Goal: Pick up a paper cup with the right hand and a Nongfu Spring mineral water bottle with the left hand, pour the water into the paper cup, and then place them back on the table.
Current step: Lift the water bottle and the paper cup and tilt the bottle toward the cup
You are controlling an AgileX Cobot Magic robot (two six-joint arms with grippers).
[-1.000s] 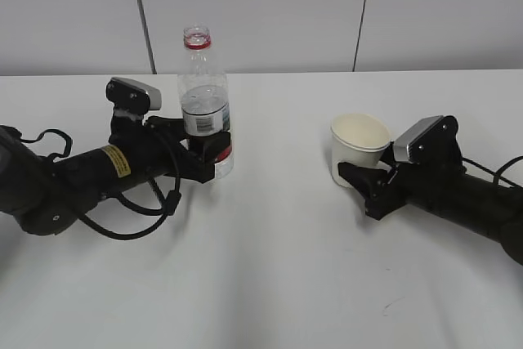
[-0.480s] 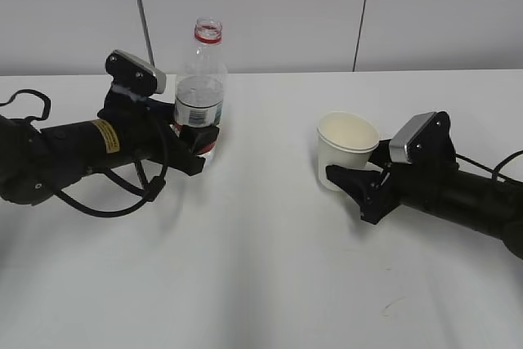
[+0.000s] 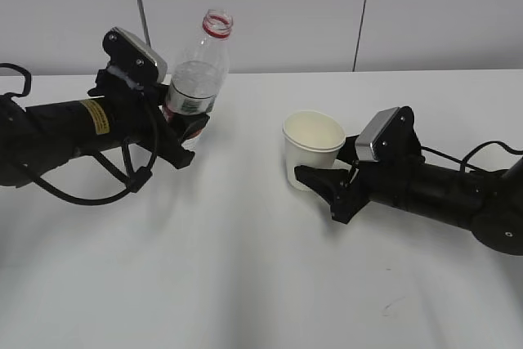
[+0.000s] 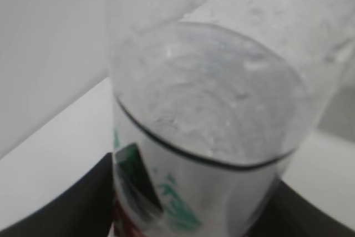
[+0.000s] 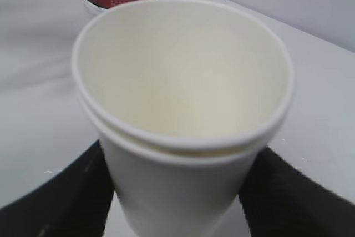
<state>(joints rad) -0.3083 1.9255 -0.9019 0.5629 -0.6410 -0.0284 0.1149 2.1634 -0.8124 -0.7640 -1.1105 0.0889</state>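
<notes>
My left tool [image 3: 186, 127] holds the bottle [image 3: 196, 79], tilted, upper left; my right tool [image 3: 320, 179] grips the paper cup [image 3: 312, 149] at centre. Next I judge: bring the mouth over the cup and pour.

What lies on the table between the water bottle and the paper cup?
Nothing: the exterior view shows only bare white table between the tilted bottle and the paper cup.
</notes>
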